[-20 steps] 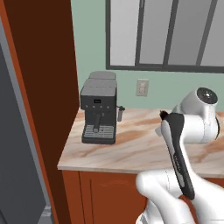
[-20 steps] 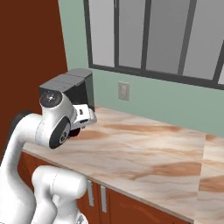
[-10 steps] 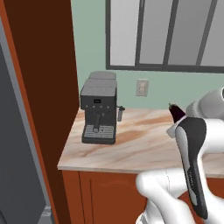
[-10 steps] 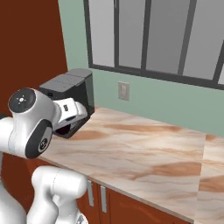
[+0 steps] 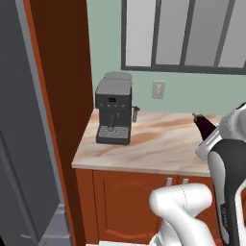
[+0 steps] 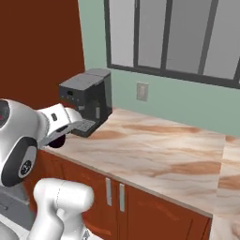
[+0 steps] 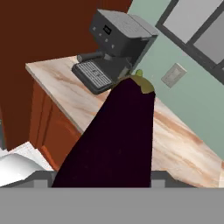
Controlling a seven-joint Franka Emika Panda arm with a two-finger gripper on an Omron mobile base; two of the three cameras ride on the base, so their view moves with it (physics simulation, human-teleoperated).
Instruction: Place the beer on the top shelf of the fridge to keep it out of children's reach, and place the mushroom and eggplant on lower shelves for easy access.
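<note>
We are seeing the eggplant (image 7: 116,135) sitting in the pincer (image 7: 103,181), filling the middle of the hand view, dark purple and glossy, its green-capped stem end pointing away from the hand toward the coffee machine (image 7: 116,41). The fingertips themselves are being hidden behind the eggplant's body, so we are reading the grip from how it is sitting: jaws partly spread and clamping the wide fruit between them.

In the left base view we are catching the eggplant (image 5: 205,127) poking out beyond the white arm at the right edge, lifted above the counter (image 5: 153,144) and not touching it, tilted with the stem end up and to the left. In the right base view the arm is crossing the lower left, and a dark rounded bit just under the white link near the counter (image 6: 164,150) edge is showing; we cannot tell for sure whether that is the eggplant or part of the hand.

The coffee machine (image 5: 114,108) is standing on the left end of the counter, close to the brown side panel (image 5: 62,96), with a wall outlet (image 5: 158,90) behind it on the green wall and a window (image 5: 187,33) above. The fridge (image 5: 24,144) is showing as a grey slab along the left edge of the left base view, well apart from the eggplant. Brown cabinet doors (image 6: 140,206) are running below the counter.
</note>
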